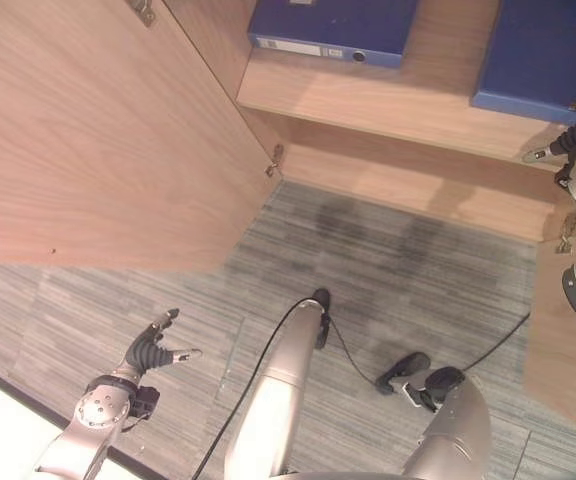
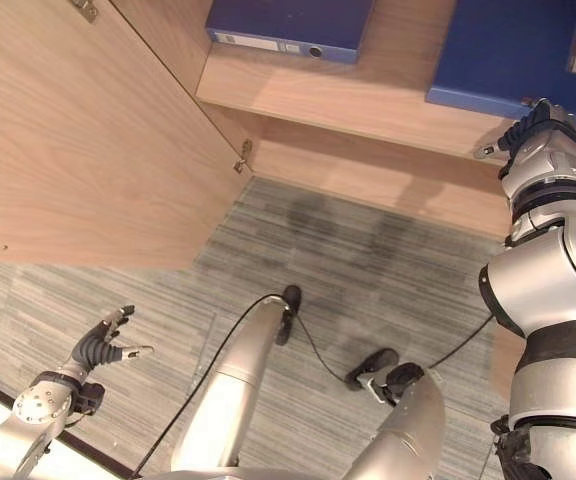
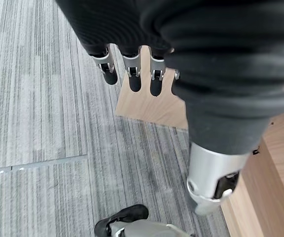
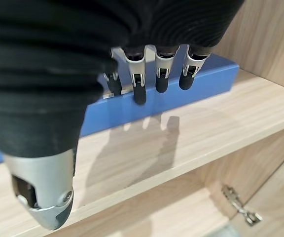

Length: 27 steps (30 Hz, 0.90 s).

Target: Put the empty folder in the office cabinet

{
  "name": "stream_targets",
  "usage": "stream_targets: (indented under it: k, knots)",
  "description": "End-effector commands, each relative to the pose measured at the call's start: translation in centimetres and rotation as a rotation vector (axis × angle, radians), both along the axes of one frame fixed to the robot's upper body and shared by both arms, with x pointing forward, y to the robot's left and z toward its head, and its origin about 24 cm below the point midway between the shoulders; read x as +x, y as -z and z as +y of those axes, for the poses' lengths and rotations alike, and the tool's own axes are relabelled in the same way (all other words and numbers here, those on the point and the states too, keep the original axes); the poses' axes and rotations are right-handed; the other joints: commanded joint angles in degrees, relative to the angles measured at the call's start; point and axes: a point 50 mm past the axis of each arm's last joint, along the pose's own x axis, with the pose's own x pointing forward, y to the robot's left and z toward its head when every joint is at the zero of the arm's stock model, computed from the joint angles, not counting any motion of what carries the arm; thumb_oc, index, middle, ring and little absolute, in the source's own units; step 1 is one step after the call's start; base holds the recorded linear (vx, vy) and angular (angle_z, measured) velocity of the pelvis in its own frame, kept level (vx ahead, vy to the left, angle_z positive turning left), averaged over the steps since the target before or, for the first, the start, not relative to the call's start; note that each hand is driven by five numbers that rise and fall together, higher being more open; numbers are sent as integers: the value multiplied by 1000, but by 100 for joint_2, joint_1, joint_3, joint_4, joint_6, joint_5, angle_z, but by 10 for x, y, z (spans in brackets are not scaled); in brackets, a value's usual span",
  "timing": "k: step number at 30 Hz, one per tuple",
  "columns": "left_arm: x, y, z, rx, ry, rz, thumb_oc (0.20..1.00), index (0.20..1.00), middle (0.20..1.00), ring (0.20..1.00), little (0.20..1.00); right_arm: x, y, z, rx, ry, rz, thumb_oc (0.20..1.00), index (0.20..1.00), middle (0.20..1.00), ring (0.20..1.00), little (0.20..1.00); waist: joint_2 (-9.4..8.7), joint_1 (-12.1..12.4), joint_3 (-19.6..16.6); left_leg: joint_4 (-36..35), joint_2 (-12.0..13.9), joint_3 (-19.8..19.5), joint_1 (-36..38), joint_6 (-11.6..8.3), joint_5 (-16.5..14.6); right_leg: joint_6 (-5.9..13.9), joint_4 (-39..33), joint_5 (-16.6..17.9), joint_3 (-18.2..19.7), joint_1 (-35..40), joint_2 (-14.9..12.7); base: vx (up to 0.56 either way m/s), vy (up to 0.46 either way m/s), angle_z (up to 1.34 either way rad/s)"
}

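Right wrist view: right hand (image 4: 147, 74), relaxed fingers empty, above wooden shelf (image 4: 221, 123) by blue folder (image 4: 216, 74) (grey carpet (image 1: 398, 270) below).

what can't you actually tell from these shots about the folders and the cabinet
- Blue folder at the right hand: both eye views cut it off at the top edge, so its full extent is unknown.
- Whether the right hand touches it: unclear in the right wrist view.
- Blue folder on the left of the wooden shelf: top edge crops it.
- Open wooden cabinet door: cropped by the frame edges.
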Motion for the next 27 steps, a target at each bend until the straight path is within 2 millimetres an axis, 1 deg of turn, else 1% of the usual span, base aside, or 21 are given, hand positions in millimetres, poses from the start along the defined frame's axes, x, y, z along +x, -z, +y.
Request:
stream_targets:
  k: [1, 2, 4, 5, 6, 7, 8, 10, 11, 12, 14, 15, 16, 18, 19, 20, 21, 22, 24, 25, 27]
  knots:
    - [-3, -20, 12, 69, 7, -59, 1000, 1000, 1000, 1000, 1000, -17, -11, -25, -53, 84, 12, 1000, 1000, 1000, 1000, 1000, 88, 92, 167, -509, 178, -91, 172, 83, -301, 160, -679, 114, 485, 395, 269, -26, 21, -3]
    - [-3, -20, 12, 69, 6, -58, 1000, 1000, 1000, 1000, 1000, -17, -11, -25, -54, 84, 12, 1000, 1000, 1000, 1000, 1000, 88, 91, 169, -522, 180, -89, 181, 82, -294, 159, -690, 122, 484, 401, 273, -29, 34, -4]
    - [0, -22, 10, 67, 16, -71, 1000, 1000, 1000, 1000, 1000, -9, -2, -14, -51, 45, 36, 1000, 1000, 1000, 1000, 1000, 94, 68, 195, -807, 219, -19, 318, 62, -163, 237, -974, 287, 380, 508, 301, -11, 12, -2]
    - [0, -22, 10, 68, 16, -70, 1000, 1000, 1000, 1000, 1000, -9, -1, -14, -51, 44, 36, 1000, 1000, 1000, 1000, 1000, 94, 68, 197, -836, 222, -20, 339, 62, -147, 237, -1003, 303, 371, 530, 310, -39, 5, -4]
    - [2, -25, 10, 72, 27, -82, 1000, 1000, 1000, 1000, 1000, -1, 10, -2, -42, 3, 67, 1000, 1000, 1000, 1000, 1000, 85, 51, 216, -1258, 266, 49, 576, 20, 9, 324, -1379, 484, 253, 716, 415, -41, -1, -8]
    - [2, -25, 11, 74, 26, -81, 1000, 1000, 1000, 1000, 1000, -1, 11, -2, -40, 2, 68, 1000, 1000, 1000, 1000, 1000, 88, 48, 234, -1333, 271, 46, 642, 18, 49, 324, -1450, 524, 232, 780, 436, -45, -5, -14]
    - [4, -27, 10, 74, 34, -86, 1000, 1000, 1000, 1000, 1000, 3, 18, 4, -29, -16, 85, 1000, 1000, 1000, 1000, 1000, 71, 30, 227, -1490, 279, 67, 748, 2, 96, 375, -1617, 623, 175, 855, 469, -33, -11, -14]
    - [8, -32, 10, 83, 47, -103, 1000, 1000, 1000, 1000, 1000, 8, 29, 13, 10, -42, 95, 1000, 1000, 1000, 1000, 1000, 62, 8, 224, -2032, 274, 91, 1116, -33, 337, 482, -2095, 888, -10, 1180, 582, -33, -20, -8]
    - [9, -34, 10, 79, 51, -111, 1000, 1000, 1000, 1000, 1000, 10, 33, 16, 27, -54, 98, 1000, 1000, 1000, 1000, 1000, 45, -2, 186, -2211, 268, 94, 1239, -35, 397, 520, -2240, 957, -58, 1270, 624, -5, -42, -5]
    - [11, -36, 10, 83, 62, -115, 1000, 1000, 1000, 1000, 1000, 12, 43, 21, 61, -71, 106, 1000, 1000, 1000, 1000, 1000, 11, -14, 112, -2732, 271, 114, 1637, -64, 594, 587, -2700, 1152, -171, 1633, 728, 6, -38, -5]
    - [11, -38, 10, 86, 70, -119, 1000, 1000, 1000, 1000, 1000, 13, 47, 24, 77, -81, 109, 1000, 1000, 1000, 1000, 1000, 0, -19, 80, -3011, 286, 117, 1883, -90, 711, 612, -2942, 1239, -233, 1850, 797, 25, -45, -4]
    - [11, -40, 12, 90, 73, -116, 1000, 1000, 1000, 1000, 1000, 14, 56, 27, 102, -97, 122, 1000, 1000, 1000, 1000, 1000, -22, -31, 41, -3500, 302, 118, 2315, -125, 895, 660, -3377, 1394, -299, 2203, 945, 37, -49, -3]
    - [11, -40, 13, 92, 73, -114, 1000, 1000, 1000, 1000, 1000, 14, 58, 27, 104, -97, 123, 1000, 1000, 1000, 1000, 1000, -21, -29, 57, -3565, 309, 117, 2379, -130, 928, 660, -3433, 1421, -312, 2261, 966, 43, -46, -4]
    - [10, -39, 14, 91, 78, -105, 1000, 1000, 1000, 1000, 1000, 16, 64, 33, 128, -120, 125, 1000, 1000, 1000, 1000, 1000, -35, -29, 16, -3982, 356, 127, 2789, -154, 1094, 687, -3800, 1546, -360, 2589, 1091, 51, -58, -12]
    - [8, -38, 16, 93, 77, -92, 1000, 1000, 1000, 1000, 1000, 18, 69, 39, 150, -142, 125, 1000, 1000, 1000, 1000, 1000, -63, -27, -40, -4287, 422, 141, 3087, -211, 1267, 712, -4105, 1629, -404, 2849, 1219, 51, -72, -18]
    - [8, -38, 16, 94, 77, -91, 1000, 1000, 1000, 1000, 1000, 18, 70, 39, 151, -143, 126, 1000, 1000, 1000, 1000, 1000, -59, -25, -26, -4337, 432, 144, 3138, -216, 1291, 710, -4148, 1649, -408, 2892, 1239, 88, -92, -27]
    - [7, -37, 15, 86, 84, -82, 1000, 1000, 1000, 1000, 1000, 20, 75, 44, 156, -161, 139, 1000, 1000, 1000, 1000, 1000, -78, -32, -89, -4603, 471, 171, 3409, -246, 1403, 716, -4349, 1688, -412, 3065, 1343, 52, -46, -21]
    - [6, -37, 16, 86, 84, -80, 1000, 1000, 1000, 1000, 1000, 20, 76, 45, 157, -161, 140, 1000, 1000, 1000, 1000, 1000, -74, -29, -78, -4644, 479, 174, 3451, -252, 1423, 713, -4380, 1701, -415, 3099, 1359, 96, -115, -22]
    - [2, -29, 17, 73, 81, -47, 1000, 1000, 1000, 1000, 1000, 23, 82, 53, 170, -191, 147, 1000, 1000, 1000, 1000, 1000, -125, -42, -168, -5017, 585, 233, 3860, -333, 1596, 707, -4655, 1724, -440, 3419, 1538, 69, -97, -13]
    - [1, -29, 17, 74, 81, -46, 1000, 1000, 1000, 1000, 1000, 23, 82, 53, 170, -192, 148, 1000, 1000, 1000, 1000, 1000, -120, -40, -158, -5049, 593, 237, 3896, -338, 1611, 704, -4676, 1731, -440, 3446, 1552, 57, -106, -12]
    - [-2, -23, 15, 50, 79, -26, 1000, 1000, 1000, 1000, 1000, 25, 87, 60, 177, -218, 148, 1000, 1000, 1000, 1000, 1000, -172, -61, -243, -5332, 736, 290, 4225, -417, 1758, 673, -4939, 1730, -404, 3703, 1742, 47, -120, -19]
